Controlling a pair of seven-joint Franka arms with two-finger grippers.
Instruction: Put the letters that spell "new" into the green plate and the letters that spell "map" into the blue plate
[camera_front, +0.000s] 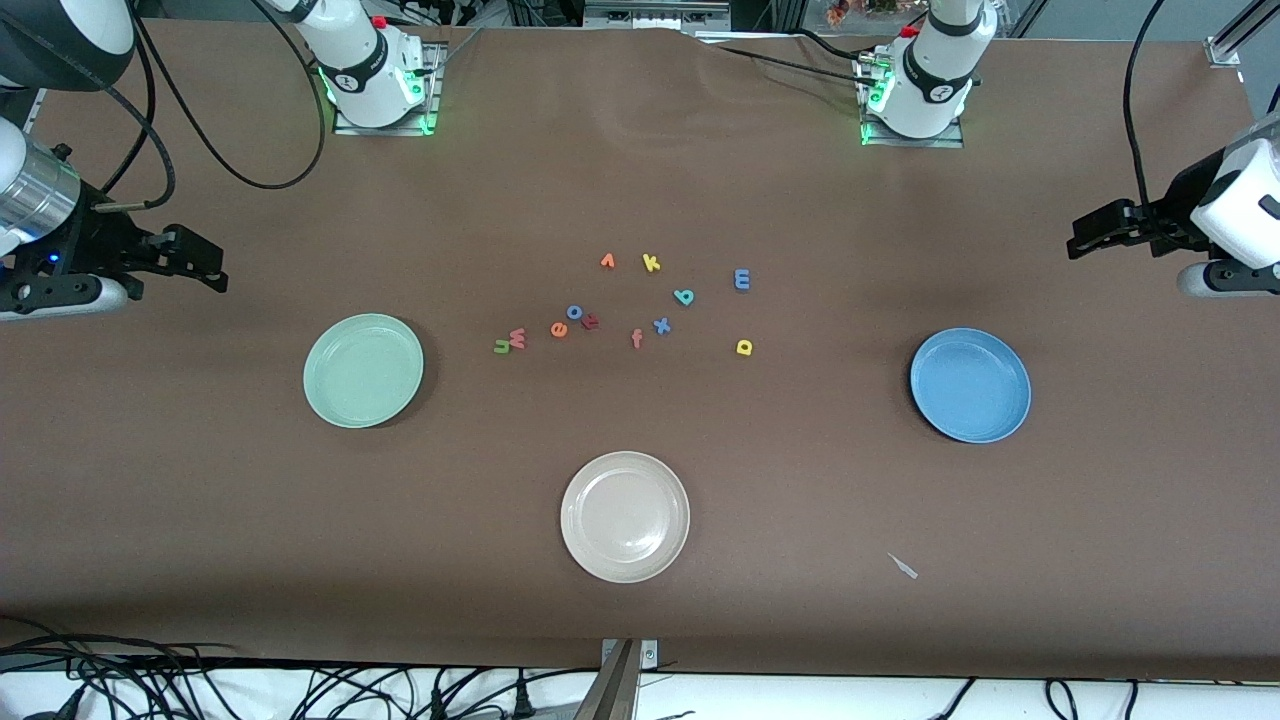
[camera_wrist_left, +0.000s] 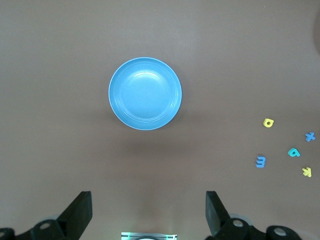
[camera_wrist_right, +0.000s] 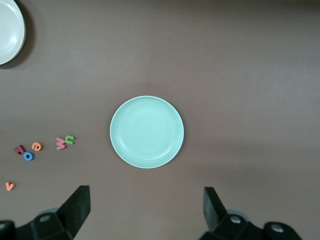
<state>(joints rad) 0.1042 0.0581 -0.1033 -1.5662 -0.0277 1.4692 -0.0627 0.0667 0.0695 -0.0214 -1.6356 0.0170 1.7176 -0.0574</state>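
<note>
The green plate (camera_front: 363, 370) (camera_wrist_right: 147, 131) lies toward the right arm's end, the blue plate (camera_front: 970, 385) (camera_wrist_left: 145, 93) toward the left arm's end; both hold nothing. Between them lie the green n (camera_front: 502, 347) (camera_wrist_right: 70, 139) touching the red-pink w (camera_front: 518, 339) (camera_wrist_right: 61, 143), then the orange e (camera_front: 559, 329) (camera_wrist_right: 37, 146). Closer to the blue plate are the teal a (camera_front: 684, 296) (camera_wrist_left: 294, 152), blue m (camera_front: 742, 279) (camera_wrist_left: 260, 161) and yellow p (camera_front: 744, 347) (camera_wrist_left: 269, 122). My right gripper (camera_front: 205, 262) (camera_wrist_right: 146, 207) hangs open high beside the green plate. My left gripper (camera_front: 1085, 235) (camera_wrist_left: 148, 210) hangs open high beside the blue plate.
A beige plate (camera_front: 625, 516) sits nearest the front camera. Other letters lie among the task's: a blue o (camera_front: 575, 311), a dark red letter (camera_front: 591, 321), a salmon f (camera_front: 637, 339), a blue x (camera_front: 661, 325), a yellow k (camera_front: 651, 263), an orange v (camera_front: 607, 261). A small scrap (camera_front: 903, 566) lies near the front edge.
</note>
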